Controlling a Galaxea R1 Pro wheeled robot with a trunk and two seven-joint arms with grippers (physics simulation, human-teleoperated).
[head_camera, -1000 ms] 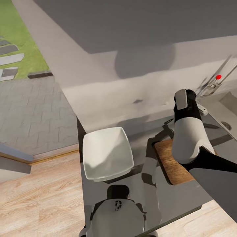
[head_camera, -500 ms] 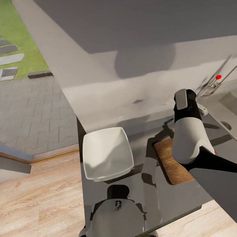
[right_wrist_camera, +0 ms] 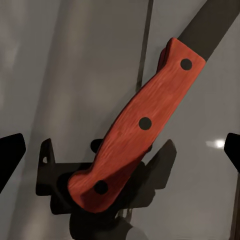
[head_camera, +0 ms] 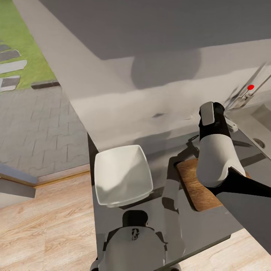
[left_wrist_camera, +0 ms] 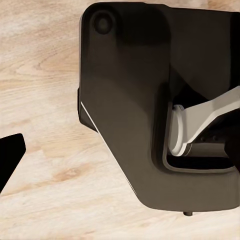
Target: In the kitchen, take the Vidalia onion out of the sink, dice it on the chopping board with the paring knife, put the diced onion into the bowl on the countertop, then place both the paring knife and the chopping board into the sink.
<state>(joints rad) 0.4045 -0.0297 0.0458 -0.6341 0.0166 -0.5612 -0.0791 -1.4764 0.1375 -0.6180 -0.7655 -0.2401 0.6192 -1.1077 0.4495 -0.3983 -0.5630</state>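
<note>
Your right gripper [right_wrist_camera: 120, 145] hangs spread wide over the paring knife [right_wrist_camera: 137, 127] on the countertop [head_camera: 210, 222]; your left gripper's state is unclear.

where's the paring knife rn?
In the right wrist view, the paring knife lies on the glossy grey countertop, its orange-red handle between the right gripper's open fingertips. In the head view, the right arm reaches past the chopping board toward the sink.

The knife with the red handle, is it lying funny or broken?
Not broken. The paring knife lies flat on the glossy grey countertop, its handle whole with three dark rivets. The right hand's fingers sit wide apart on either side, not touching it. Nothing spilled.
</note>
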